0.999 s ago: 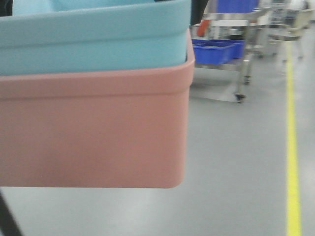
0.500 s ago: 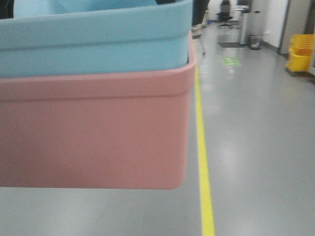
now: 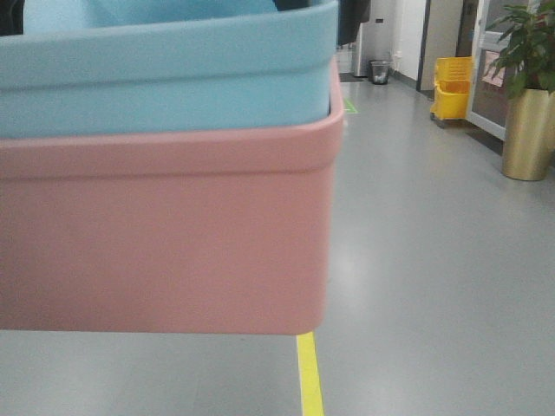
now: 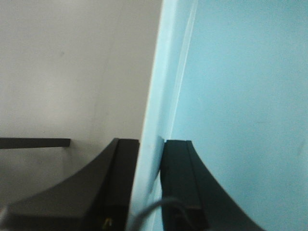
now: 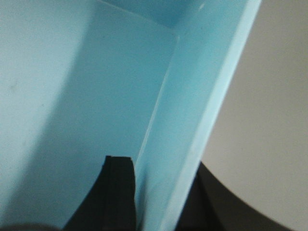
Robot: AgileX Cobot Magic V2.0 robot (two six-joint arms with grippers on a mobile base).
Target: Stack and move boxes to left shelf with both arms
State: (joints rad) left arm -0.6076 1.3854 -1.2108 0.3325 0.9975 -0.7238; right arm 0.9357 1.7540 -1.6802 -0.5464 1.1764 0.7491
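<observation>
Front cam: turquoise bin (image 3: 165, 74) is seen nested inside pink bin (image 3: 165, 234), turq. rim standing proud of the pink rim all along the near side. Stack is held up off the floor (image 3: 434, 260); grey floor is visible under the pink base. The stack sits very close to the lens, approx. level, and fills the left and upper part of the view. Left wrist cam: left gripper (image 4: 151, 144) is closed onto the turquoise bin's side wall, w/ one black finger (image 4: 120, 183) outside and the other (image 4: 180, 183) inside; both pads are pressed flat on the thin wall, no gap seen. Right wrist cam: right gripper (image 5: 160, 163) is clamped the same way on the opposite wall near an inside corner, one finger (image 5: 118, 192) inside the bin, the other outside and only partly in frame. Pink bin can't be made out in either wrist view, so contact btw. grippers and pink bin can't be told. Bkgd, well apart from the stack: yellow line (image 3: 308, 377) on the floor running under the pink bin's right corner, yellow mop bucket (image 3: 453, 87) by a doorway, potted plant (image 3: 527, 121) in a gold pot at the right edge, small waste bin (image 3: 379, 71) far back.
</observation>
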